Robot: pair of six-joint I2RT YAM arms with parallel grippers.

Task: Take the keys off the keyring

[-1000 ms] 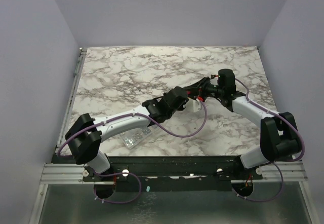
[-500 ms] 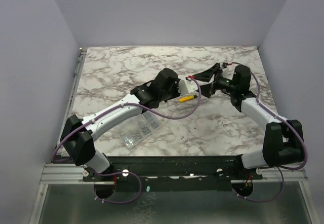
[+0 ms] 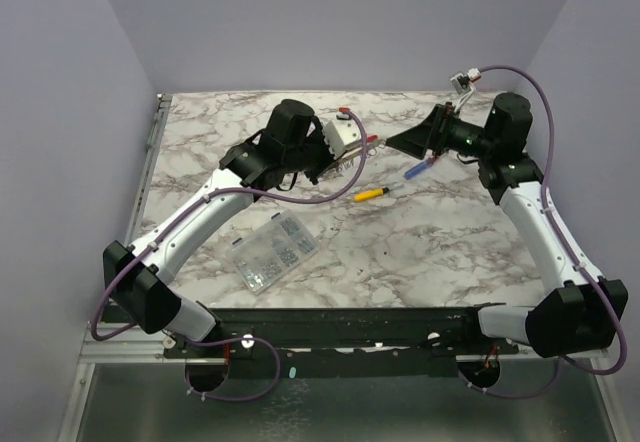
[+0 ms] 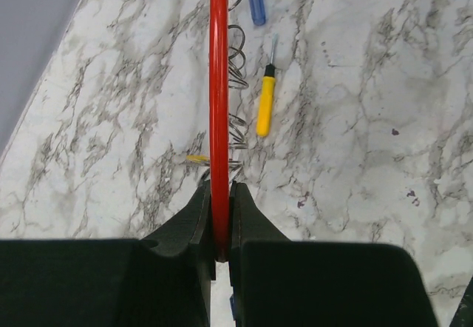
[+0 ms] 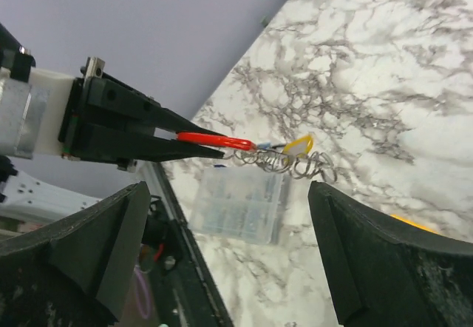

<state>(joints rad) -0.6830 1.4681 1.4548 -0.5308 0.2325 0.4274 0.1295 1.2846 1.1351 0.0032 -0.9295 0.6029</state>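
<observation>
My left gripper (image 4: 219, 188) is shut on the red band of the keyring (image 4: 219, 83), which it holds above the table. A string of metal rings (image 4: 236, 75) hangs from the band, with a yellow-tagged key (image 5: 298, 146) among them. In the top view the left gripper (image 3: 360, 142) is at the back middle, and the keyring (image 3: 371, 142) pokes out of it to the right. My right gripper (image 3: 410, 142) faces it a short way to the right, open and empty. In the right wrist view its wide-apart fingers (image 5: 96, 245) frame the keyring (image 5: 214, 141) without touching it.
A yellow-handled screwdriver (image 3: 372, 193) and a blue-and-red screwdriver (image 3: 418, 169) lie on the marble table (image 3: 440, 252) below the grippers. A clear compartment box (image 3: 275, 252) of small parts sits at the front left. Purple walls close in the back and sides.
The right gripper has opened wide and drawn back to the right. The left arm has moved up with the keyring.
</observation>
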